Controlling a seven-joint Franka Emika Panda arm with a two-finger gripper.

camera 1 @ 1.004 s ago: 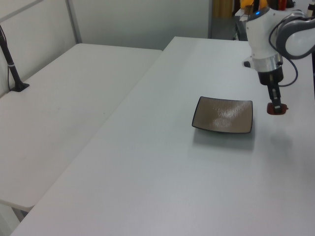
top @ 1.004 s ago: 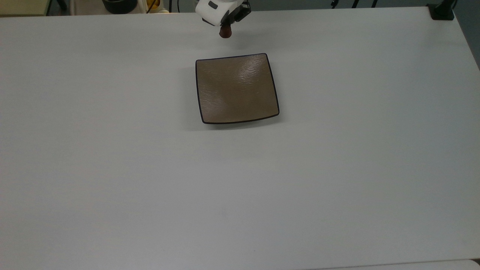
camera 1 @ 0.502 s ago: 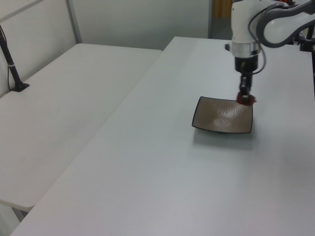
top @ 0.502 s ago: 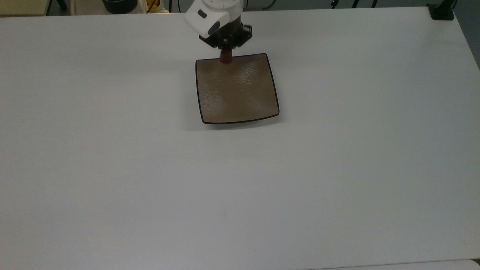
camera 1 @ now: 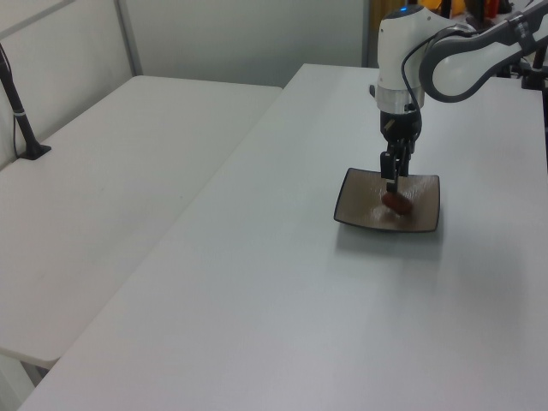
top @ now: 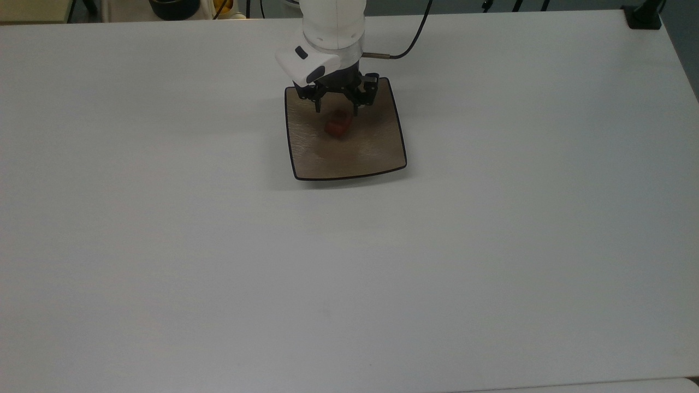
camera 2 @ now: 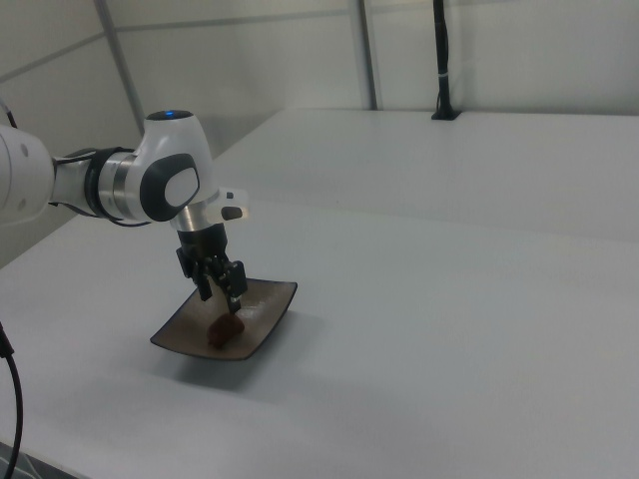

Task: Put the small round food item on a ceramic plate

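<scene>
The table (top: 164, 245) is bare along the top view's left edge and across its near half. The plate (top: 377, 153) sits toward the far edge, roughly midway across. On it, in its far half and a little toward the top view's left, lies the food item (top: 337, 124), resting on the plate's surface. The gripper (top: 337, 107) hangs just above it with fingers spread wide, one on each side, holding nothing; the right view shows a gap between the fingertips and the lump.

The item looks small, light and glossy, so probably slippery and free to roll on the slightly dished glaze. If it needed retaking, a gentle pinch across its middle from above would likely suit. The plate looks hard and breakable, so pressing down on it would be unwise.

Earlier the item was clamped in the fingers over bare table beyond the plate's far edge. Then it hung over the far rim. Now it is released onto the plate, and the arm has come forward over it.
</scene>
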